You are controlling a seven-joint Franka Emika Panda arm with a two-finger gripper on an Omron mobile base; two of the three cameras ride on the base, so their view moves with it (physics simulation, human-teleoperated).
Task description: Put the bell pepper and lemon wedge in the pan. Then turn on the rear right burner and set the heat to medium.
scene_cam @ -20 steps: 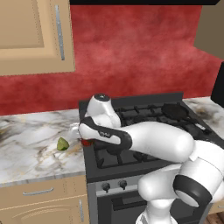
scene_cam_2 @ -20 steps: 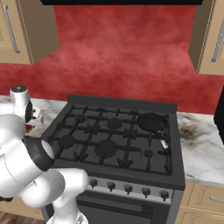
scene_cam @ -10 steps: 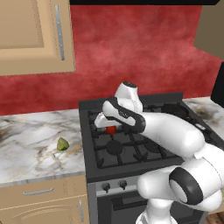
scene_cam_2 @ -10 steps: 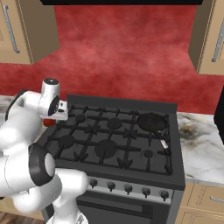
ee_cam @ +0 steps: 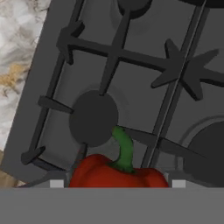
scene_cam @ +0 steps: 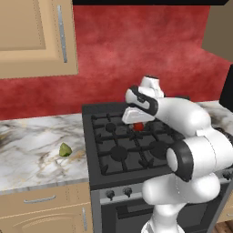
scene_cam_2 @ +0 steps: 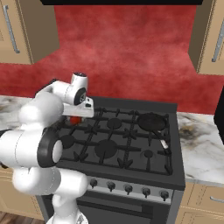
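Note:
My gripper (scene_cam: 136, 124) hangs above the left side of the stove, shut on the red bell pepper (scene_cam: 138, 127). In the hand view the bell pepper (ee_cam: 117, 172) sits between the two fingertips, green stem up, over a burner grate. From the right base view the gripper (scene_cam_2: 77, 117) and the bell pepper (scene_cam_2: 75, 120) are over the rear left burner. The black pan (scene_cam_2: 152, 121) rests on the rear right burner, its grey handle pointing toward the front. The yellow-green lemon wedge (scene_cam: 65, 149) lies on the marble counter left of the stove.
A row of knobs (scene_cam_2: 127, 188) runs along the front of the stove (scene_cam_2: 131, 151). Marble counter (scene_cam: 32, 145) extends on both sides. Wooden wall cabinets (scene_cam: 36, 36) hang above the left counter. A dark appliance (scene_cam_2: 220, 118) stands at the far right.
The arm has swung right from the counter edge to over the stove, carrying the bell pepper. The lemon wedge and the pan have stayed put.

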